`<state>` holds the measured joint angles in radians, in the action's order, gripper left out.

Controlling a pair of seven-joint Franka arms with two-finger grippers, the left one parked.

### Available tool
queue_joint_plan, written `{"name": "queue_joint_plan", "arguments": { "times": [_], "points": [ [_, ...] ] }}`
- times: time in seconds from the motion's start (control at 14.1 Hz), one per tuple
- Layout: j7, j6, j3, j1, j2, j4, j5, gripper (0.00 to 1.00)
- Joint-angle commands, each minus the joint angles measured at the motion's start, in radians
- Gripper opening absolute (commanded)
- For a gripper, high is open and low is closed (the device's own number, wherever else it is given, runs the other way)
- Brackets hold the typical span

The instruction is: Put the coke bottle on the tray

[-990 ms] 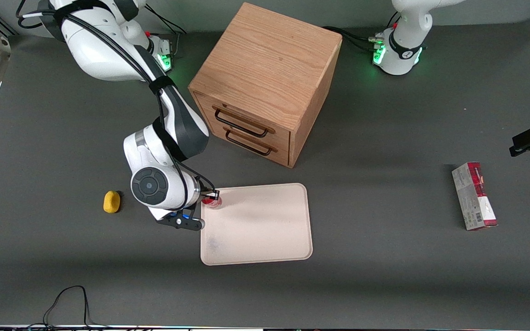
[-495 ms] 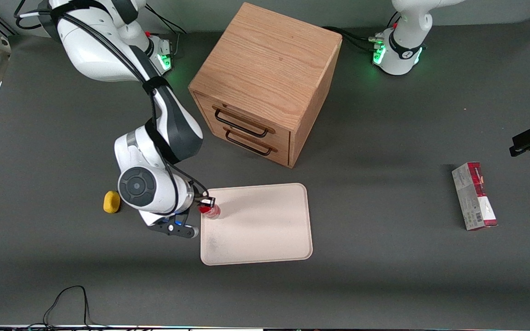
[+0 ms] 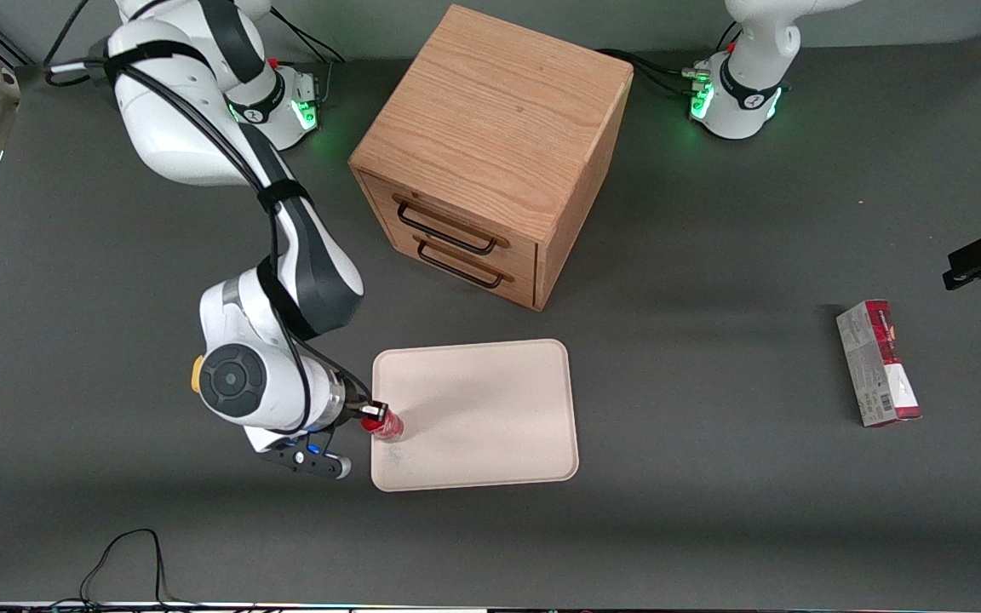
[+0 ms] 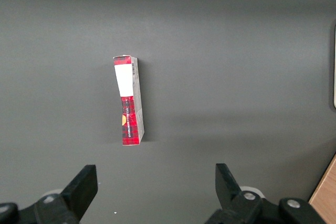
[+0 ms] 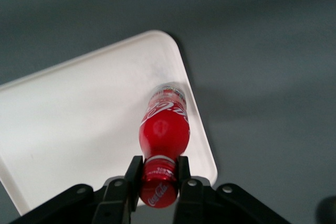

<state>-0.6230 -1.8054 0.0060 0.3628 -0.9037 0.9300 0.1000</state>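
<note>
The coke bottle (image 3: 386, 426) is small and red with a red cap. My right gripper (image 3: 375, 417) is shut on its cap and neck. The bottle hangs over the cream-pink tray (image 3: 490, 409), just inside the tray's edge toward the working arm's end and near its corner closest to the front camera. In the right wrist view the black fingers (image 5: 133, 174) clamp the cap of the bottle (image 5: 164, 132), whose clear base points down at the tray (image 5: 79, 114) close to its rounded corner. I cannot tell whether the base touches the tray.
A wooden two-drawer cabinet (image 3: 490, 153) stands farther from the front camera than the tray. A yellow object (image 3: 197, 373) peeks out beside the working arm's wrist. A red-and-grey carton (image 3: 878, 362) lies toward the parked arm's end of the table, also in the left wrist view (image 4: 129, 100).
My gripper has carried the bottle along the tray's edge toward the front camera, from near the tray's far corner on the working arm's side to near its corner closest to the camera. The arm now covers most of the yellow object.
</note>
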Motion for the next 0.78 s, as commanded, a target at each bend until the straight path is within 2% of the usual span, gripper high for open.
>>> {"name": "queue_joint_plan", "arguments": {
  "times": [0.0,0.35,0.42,0.49,0.57,0.71],
  "points": [
    [-0.012,-0.032,0.003,-0.004,-0.043,-0.080,0.001,0.00],
    [-0.012,-0.054,0.006,-0.002,-0.047,-0.079,0.001,0.01],
    [-0.012,-0.055,0.005,-0.001,-0.047,-0.077,0.001,0.38],
    [-0.012,-0.055,0.005,-0.001,-0.047,-0.077,0.000,0.46],
    [-0.014,-0.057,0.005,0.001,-0.047,-0.074,0.000,0.96],
    [-0.017,-0.057,0.003,0.004,-0.046,-0.073,0.000,1.00]
  ]
}}
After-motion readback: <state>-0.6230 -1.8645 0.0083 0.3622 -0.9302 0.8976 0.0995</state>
